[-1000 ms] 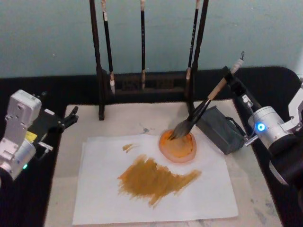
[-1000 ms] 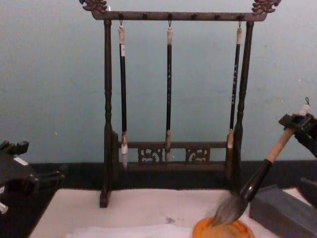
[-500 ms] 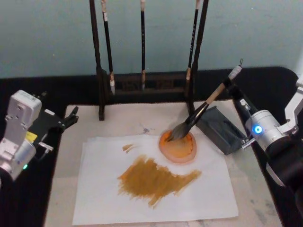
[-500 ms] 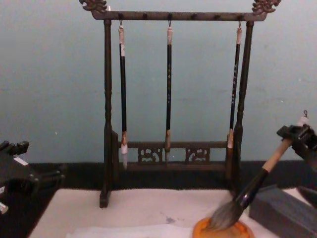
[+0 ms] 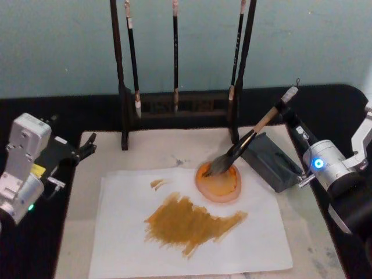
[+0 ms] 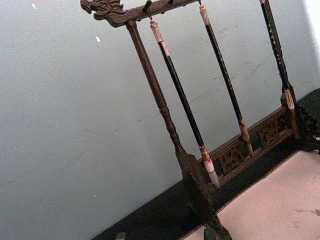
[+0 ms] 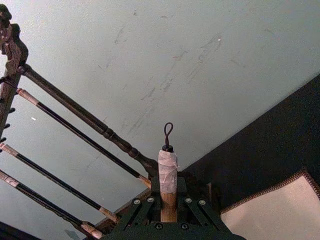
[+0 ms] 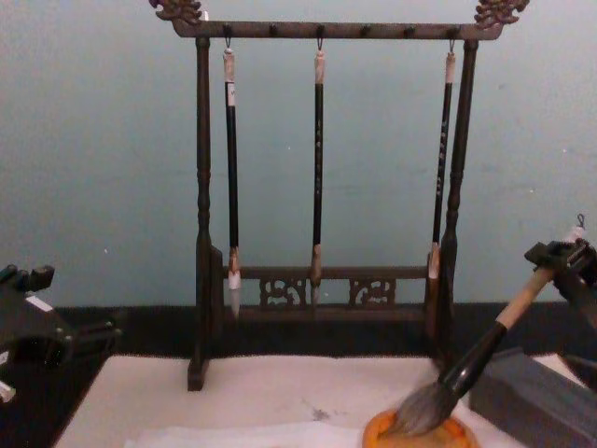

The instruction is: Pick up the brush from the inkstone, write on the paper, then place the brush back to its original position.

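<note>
- The cream mat (image 5: 157,152) spreads well below the right gripper's jaws.
- The paper (image 5: 128,232) lies on it, down and to the left of the jaws, bearing an ochre smear (image 5: 189,221).
- The wooden brush rack (image 8: 326,30) stands left of the jaws.
- The left gripper (image 5: 87,145) sits parked at the mat's left edge.
- The right gripper (image 5: 283,109) has its jaws clamped tight on the brush (image 5: 250,136) near its top.
- The grey inkstone (image 5: 270,163) sits just under the jaws.
- The orange dish (image 5: 224,185), on the paper's far edge, takes the tuft, which slants down-left from the jaws.
</note>
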### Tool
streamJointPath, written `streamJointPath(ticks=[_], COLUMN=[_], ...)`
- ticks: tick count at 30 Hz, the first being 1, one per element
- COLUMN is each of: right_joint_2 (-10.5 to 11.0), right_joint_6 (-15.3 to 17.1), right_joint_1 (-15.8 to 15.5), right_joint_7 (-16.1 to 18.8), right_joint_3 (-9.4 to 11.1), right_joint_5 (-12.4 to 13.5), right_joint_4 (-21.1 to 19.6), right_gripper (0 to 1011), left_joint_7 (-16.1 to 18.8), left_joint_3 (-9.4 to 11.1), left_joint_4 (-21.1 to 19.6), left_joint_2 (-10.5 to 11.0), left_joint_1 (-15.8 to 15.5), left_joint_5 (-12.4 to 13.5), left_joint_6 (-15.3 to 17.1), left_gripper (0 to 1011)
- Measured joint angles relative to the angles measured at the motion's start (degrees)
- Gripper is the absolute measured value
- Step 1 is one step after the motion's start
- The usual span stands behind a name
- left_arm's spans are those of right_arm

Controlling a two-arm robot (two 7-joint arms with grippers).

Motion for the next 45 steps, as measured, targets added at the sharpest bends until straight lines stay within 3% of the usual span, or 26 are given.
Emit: streamJointPath(ticks=[30,45], right_joint_2=[1.5,1.7], right_joint_6=[-1.0,-1.2], right_joint_1=[-2.1,-2.2], right_joint_7=[-1.8,-2.2], right_joint_3=[-1.6,-1.9], right_joint_5=[5.5,5.6], right_joint_4=[-1.9,-2.0], right_gripper=[177,177], left_joint_7=[0.0,0.0], left_joint_3=[0.0,0.0], left_joint_4=[0.0,0.0], left_joint_2=[0.0,0.0], left_joint_1=[0.0,0.0], left_joint_5=[0.0,0.0], left_joint_6=[0.0,0.0], left_gripper=[1010,1010])
